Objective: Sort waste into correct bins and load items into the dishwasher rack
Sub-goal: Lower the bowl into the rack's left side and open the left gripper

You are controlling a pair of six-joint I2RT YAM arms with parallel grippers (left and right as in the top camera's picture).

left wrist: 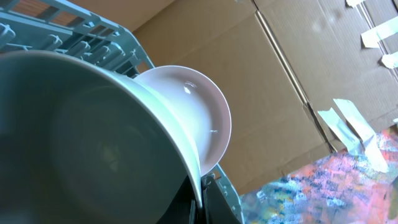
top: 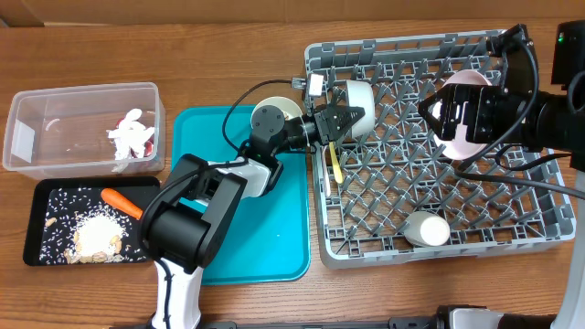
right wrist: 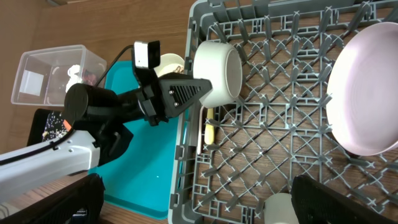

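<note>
overhead: you're mid-load on the dishwasher rack (top: pixel 321 210). the left arm (top: pixel 196 219) reaches across the teal tray (top: pixel 265 238). the left jaws pinch the rim of a white bowl (top: pixel 356 95), tipped on its side over the rack's far left corner, just inside the wall. can't tell whether it touches the pegs. the bowl fills the lower left of the left wrist view, with the plate (left wrist: pixel 208 118) beyond it.

in the right wrist view the right jaws are spread wide and hold nothing. they hang over the rack near the plate, which leans among the pegs toward the far side.

also in the rack: a second bowl (top: pixel 428 228), mouth-down by the near wall, and one pale yellow utensil (top: pixel 335 166) by the left wall. can't tell fork from spoon.

waste looks sorted: paper (top: pixel 128 128) and red wrapper (top: pixel 139 152) in the clear tub (top: pixel 55 119), carrot (top: pixel 122 201) and beige scraps (top: pixel 96 239) in the black tray (top: pixel 46 206).

next move, my read: leave the bowl leaning on its side. spread the left jaws now and back straight out so the rim doesn't drag. after that, you have one more pale round dish (top: pixel 274 105) on the teal tray, half hidden by the arm.
</note>
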